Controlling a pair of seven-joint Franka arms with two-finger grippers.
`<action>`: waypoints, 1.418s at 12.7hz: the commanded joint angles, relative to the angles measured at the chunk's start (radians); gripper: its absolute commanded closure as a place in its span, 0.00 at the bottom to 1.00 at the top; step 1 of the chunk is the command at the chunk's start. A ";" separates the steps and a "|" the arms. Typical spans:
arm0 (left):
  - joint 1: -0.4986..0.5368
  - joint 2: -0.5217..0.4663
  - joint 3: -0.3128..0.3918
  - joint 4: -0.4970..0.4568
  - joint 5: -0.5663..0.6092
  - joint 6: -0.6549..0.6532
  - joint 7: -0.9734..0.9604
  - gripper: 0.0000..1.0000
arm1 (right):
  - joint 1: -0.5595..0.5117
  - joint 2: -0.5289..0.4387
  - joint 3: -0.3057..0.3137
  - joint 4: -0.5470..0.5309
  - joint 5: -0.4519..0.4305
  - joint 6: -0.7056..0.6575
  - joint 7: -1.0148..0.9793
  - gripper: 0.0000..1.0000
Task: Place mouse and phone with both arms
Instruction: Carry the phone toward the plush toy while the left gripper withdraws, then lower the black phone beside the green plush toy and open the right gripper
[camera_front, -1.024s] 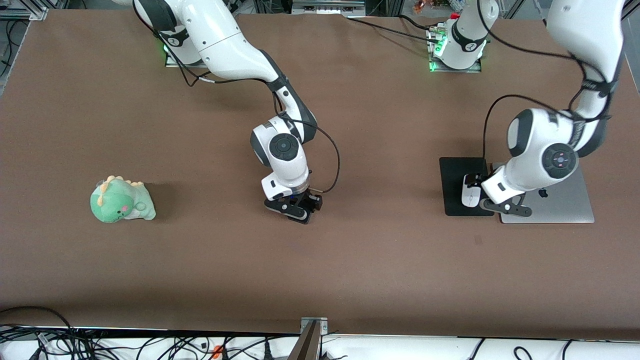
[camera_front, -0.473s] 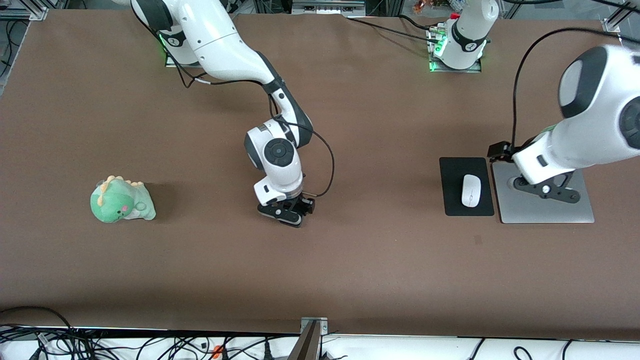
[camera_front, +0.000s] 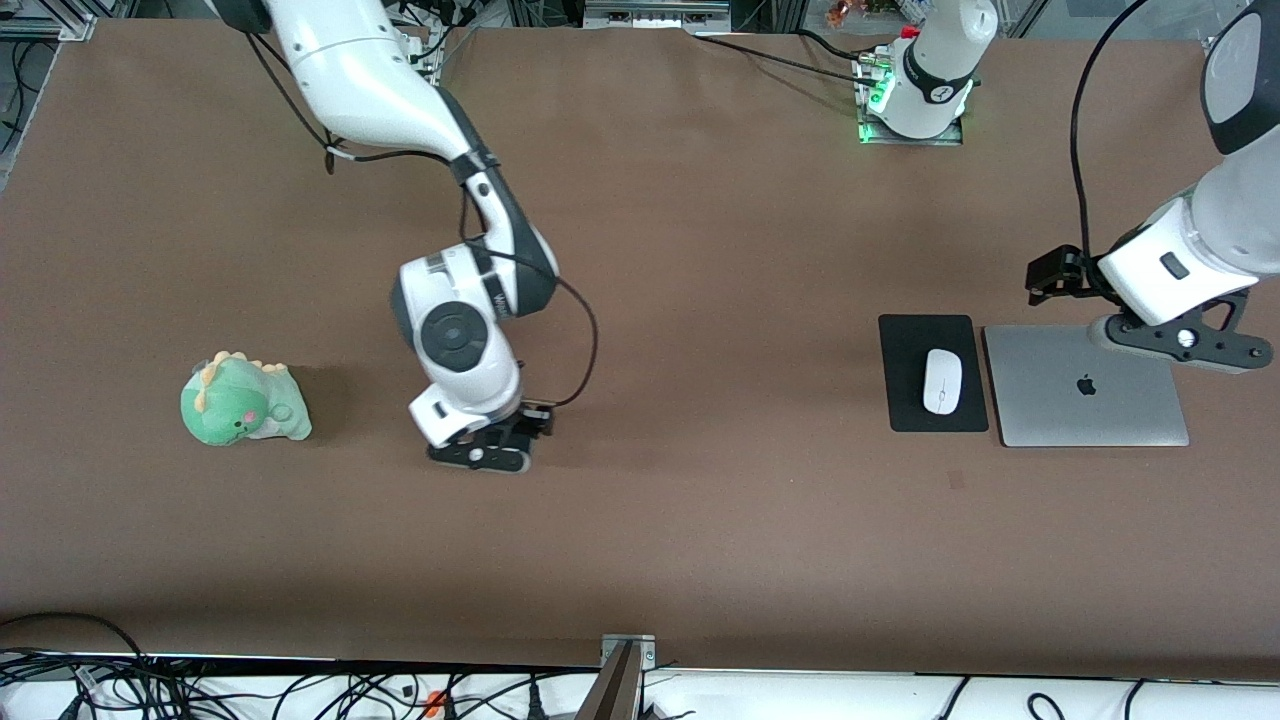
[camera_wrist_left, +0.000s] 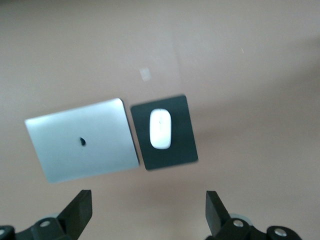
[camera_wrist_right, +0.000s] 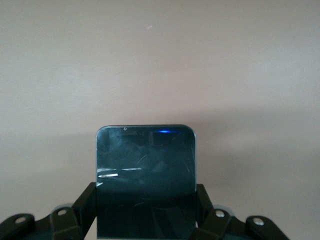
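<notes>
**Both arms shifted; mouse left on its mat**

Since half a second ago the right gripper has travelled along the table toward the right arm's end, closing on the green plush dinosaur while keeping a gap from it. It hangs low over bare brown table, about level with the toy in nearness to the front camera. Its jaws are clamped on the phone, a dark glossy slab with rounded corners that juts out from between the fingers in the right wrist view.

The mouse has not moved: it lies on the black mat, which sits just beside the closed silver laptop, toward the left arm's end of the table.

The left gripper has risen almost straight up and now hovers high above the mat and laptop. Its jaws stand wide apart and hold nothing, the left wrist view showing both fingertips spread, with mouse, mat and laptop below.
</notes>
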 joint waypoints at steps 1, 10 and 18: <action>-0.023 -0.186 0.059 -0.265 -0.003 0.214 -0.025 0.00 | -0.064 -0.088 0.016 -0.094 -0.001 -0.019 -0.150 0.46; -0.005 -0.237 0.056 -0.318 -0.076 0.187 -0.069 0.00 | -0.188 -0.223 0.015 -0.531 0.003 0.286 -0.348 0.45; -0.015 -0.243 0.052 -0.309 -0.081 0.151 -0.083 0.00 | -0.246 -0.177 0.018 -0.533 0.028 0.329 -0.346 0.23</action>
